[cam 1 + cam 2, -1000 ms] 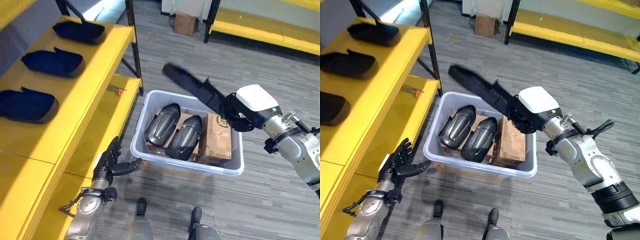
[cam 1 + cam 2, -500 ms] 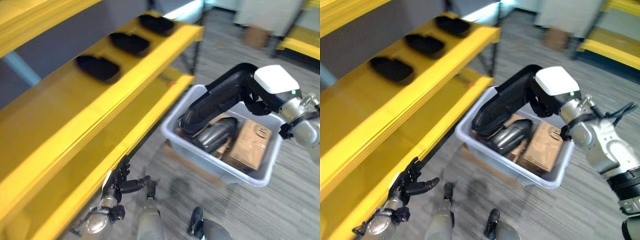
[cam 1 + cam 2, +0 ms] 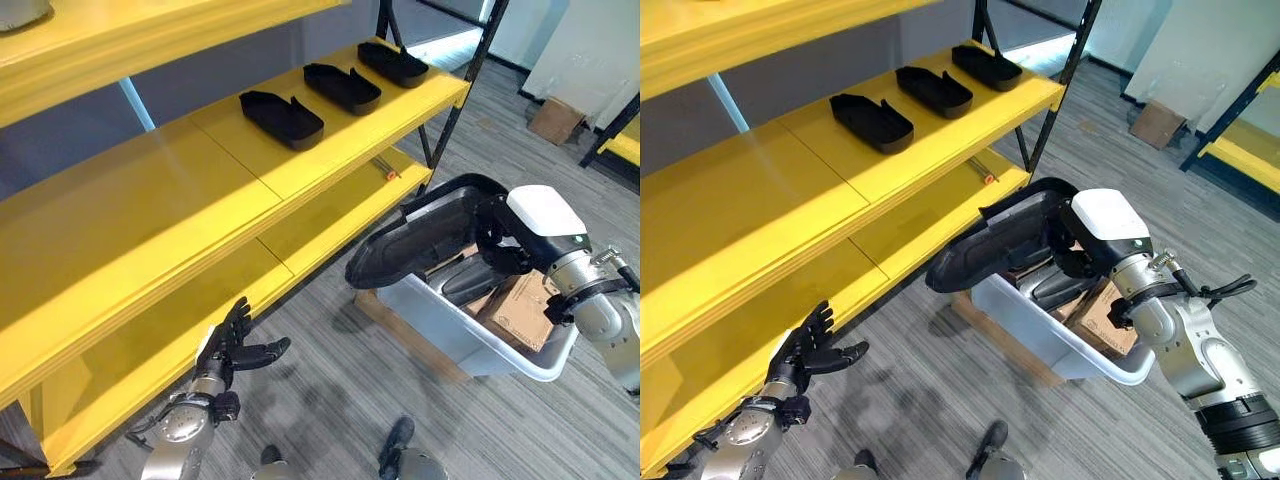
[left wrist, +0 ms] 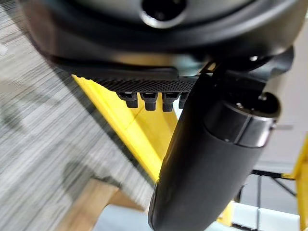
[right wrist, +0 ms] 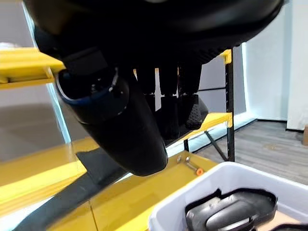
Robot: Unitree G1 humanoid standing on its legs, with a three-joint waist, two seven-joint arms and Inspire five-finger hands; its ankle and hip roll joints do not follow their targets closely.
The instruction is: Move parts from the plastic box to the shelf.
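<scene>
1. Long black moulded plastic part is hanging above the grey plastic box, right robot hand clasping its end.
2. Left robot hand is idling, fingers relaxed.
3. Risk: the part's free end may be clipping the yellow metal shelf edge.

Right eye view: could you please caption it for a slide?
Right hand carries a black part from the box toward the yellow shelf.

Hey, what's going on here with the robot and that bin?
The robot's right hand is curled round a long black part, holding it in the air above the plastic box, beside the yellow shelf. Three similar parts already lie in a row on the shelf. More parts and a cardboard box sit in the plastic box. The left hand hangs open, low by the shelf's edge.
</scene>
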